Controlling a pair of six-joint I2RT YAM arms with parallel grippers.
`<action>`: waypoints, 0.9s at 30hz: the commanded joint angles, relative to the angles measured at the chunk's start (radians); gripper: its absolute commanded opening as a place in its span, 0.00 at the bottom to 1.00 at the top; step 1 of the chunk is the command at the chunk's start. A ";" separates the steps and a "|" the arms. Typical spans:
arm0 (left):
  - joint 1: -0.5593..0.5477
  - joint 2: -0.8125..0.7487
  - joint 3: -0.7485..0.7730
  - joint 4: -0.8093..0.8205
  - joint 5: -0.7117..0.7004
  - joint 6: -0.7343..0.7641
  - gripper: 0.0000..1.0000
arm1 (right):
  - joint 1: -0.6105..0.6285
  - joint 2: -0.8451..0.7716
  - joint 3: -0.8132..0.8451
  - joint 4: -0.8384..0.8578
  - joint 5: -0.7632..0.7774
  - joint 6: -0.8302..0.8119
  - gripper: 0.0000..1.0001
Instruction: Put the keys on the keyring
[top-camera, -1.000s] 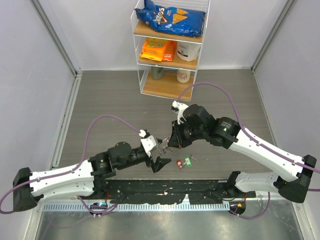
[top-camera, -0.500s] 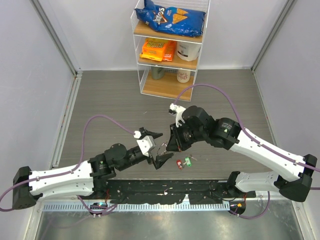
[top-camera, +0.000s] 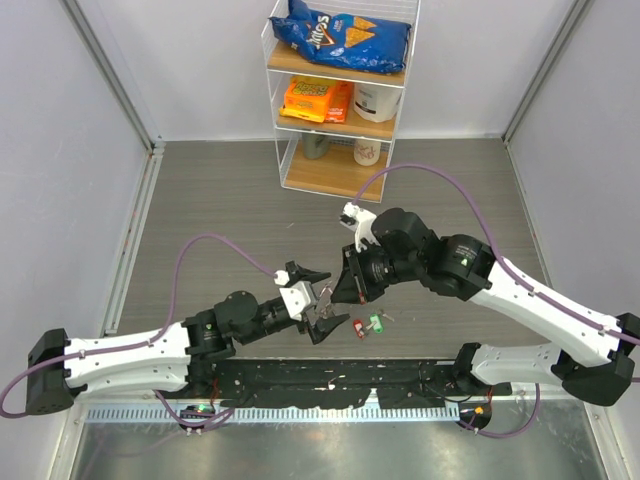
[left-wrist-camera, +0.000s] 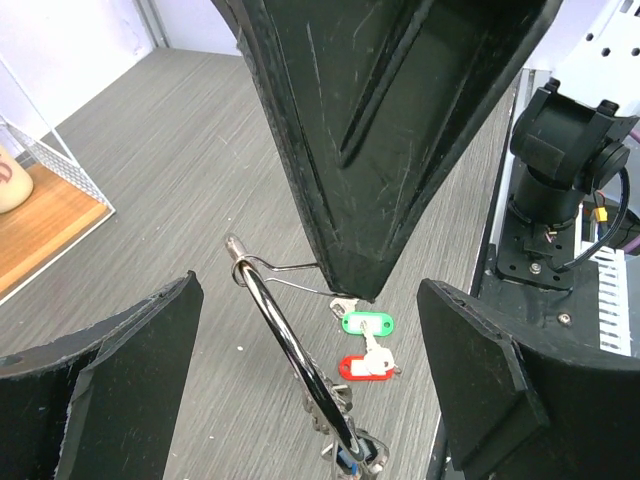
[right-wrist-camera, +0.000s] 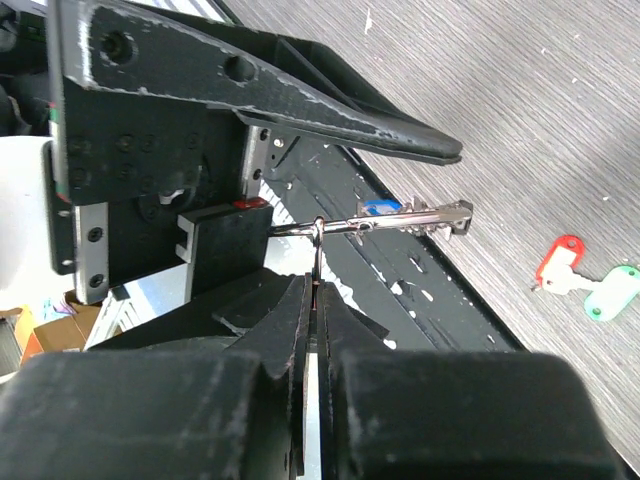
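Note:
My right gripper is shut on the wire loop of the silver keyring and holds it above the floor. In the right wrist view the gripper pinches that wire, and the keyring shows edge-on with a blue key on it. My left gripper is open, with its jaws on either side of the keyring and not touching it. The blue key hangs at the ring's low end. The red key and green key lie together on the floor, also seen in the left wrist view as red and green.
A clear shelf rack with snack bags and cups stands at the back. The black base rail runs along the near edge. The grey floor is bounded by pale walls on the left and right.
My left gripper has stayed wide open and moved only a little, and its jaws now straddle the keyring. My right gripper has kept hold of the ring and shifted only slightly.

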 joint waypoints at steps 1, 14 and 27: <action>-0.007 -0.001 -0.003 0.088 -0.022 0.025 0.95 | 0.011 -0.028 0.061 0.007 -0.018 0.021 0.06; -0.009 -0.011 -0.028 0.180 -0.096 0.031 0.67 | 0.036 -0.037 0.066 0.000 -0.026 0.038 0.06; -0.010 -0.026 -0.040 0.200 -0.111 0.020 0.00 | 0.056 -0.067 0.049 -0.019 -0.040 0.036 0.06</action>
